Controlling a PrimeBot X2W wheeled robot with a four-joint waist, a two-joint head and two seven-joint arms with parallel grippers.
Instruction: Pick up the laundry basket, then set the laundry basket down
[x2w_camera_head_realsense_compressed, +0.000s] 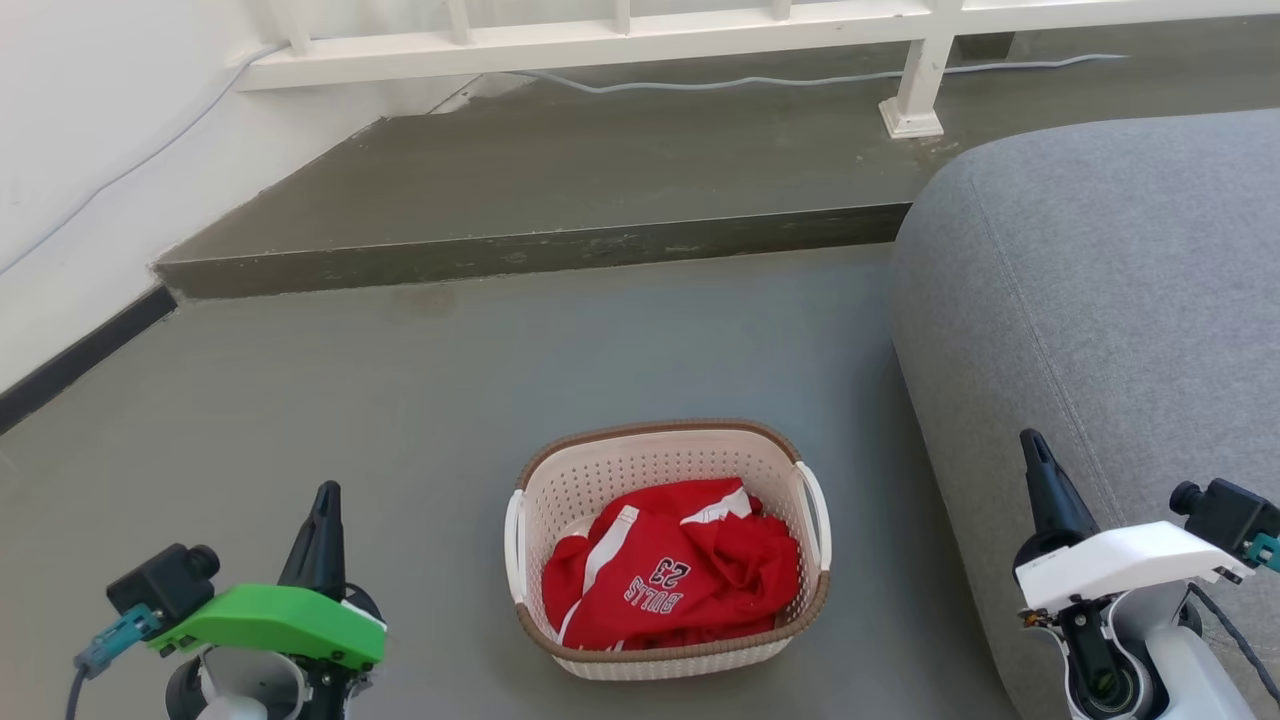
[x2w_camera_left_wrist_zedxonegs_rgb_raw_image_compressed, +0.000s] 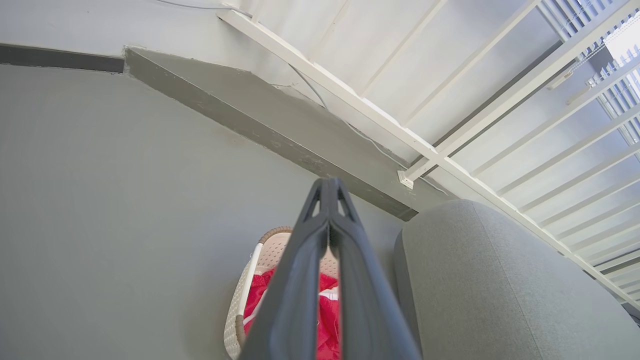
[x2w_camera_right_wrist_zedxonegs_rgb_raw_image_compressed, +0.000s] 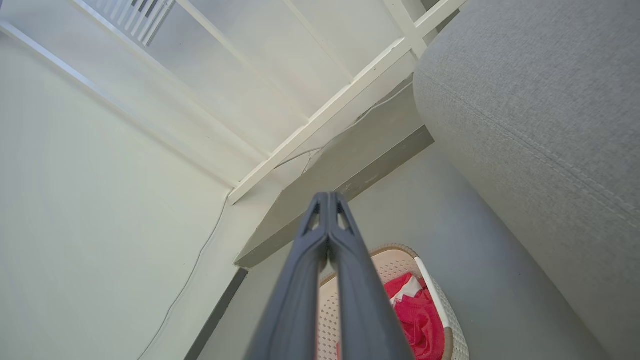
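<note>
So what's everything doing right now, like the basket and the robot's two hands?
laundry basket: upright on the floor, handles not gripped.
red jersey: crumpled inside the basket.
left gripper: shut, empty, apart from the basket.
right gripper: shut, empty, apart from the basket.

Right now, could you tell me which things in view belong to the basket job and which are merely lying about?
Part of the job:
laundry basket
left gripper, shut, clear of the basket
right gripper, shut, clear of the basket

Just lying about:
red jersey, inside the basket
grey sofa
white railing
cable
raised step
</note>
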